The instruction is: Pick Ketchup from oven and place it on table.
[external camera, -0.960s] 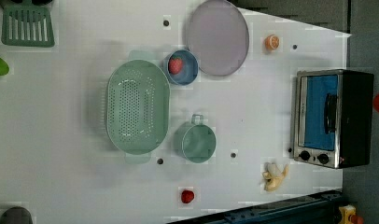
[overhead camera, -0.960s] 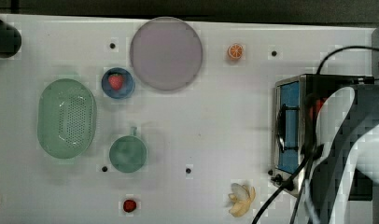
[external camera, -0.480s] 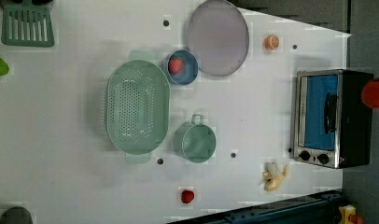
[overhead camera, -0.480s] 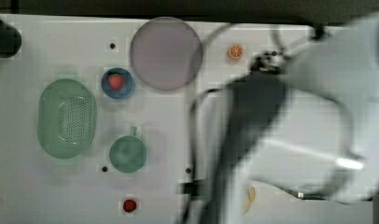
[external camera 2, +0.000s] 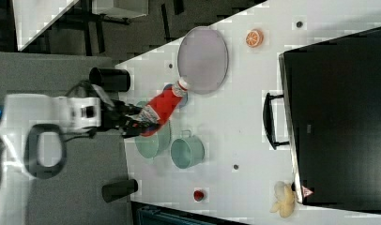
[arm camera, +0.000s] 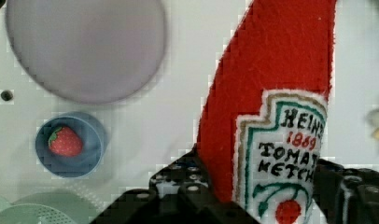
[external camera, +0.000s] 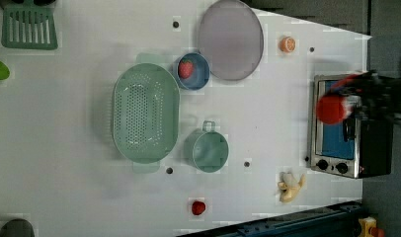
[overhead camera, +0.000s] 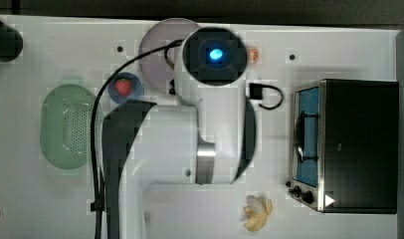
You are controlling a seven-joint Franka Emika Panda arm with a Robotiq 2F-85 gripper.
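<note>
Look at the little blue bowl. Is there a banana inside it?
No, the blue bowl holds a strawberry, while the banana lies on the table near the oven.

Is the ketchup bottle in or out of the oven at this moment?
Out: the Ketchup is clamped in the gripper, above the table, away from the oven.

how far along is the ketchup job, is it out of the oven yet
Done: the Ketchup is out of the oven, clamped in the gripper. In hand: the right view shows it carried above the table, cap pointing toward the grey plate, near the blue bowl with a strawberry. Left: lower it onto a bare patch of table and let go.
</note>
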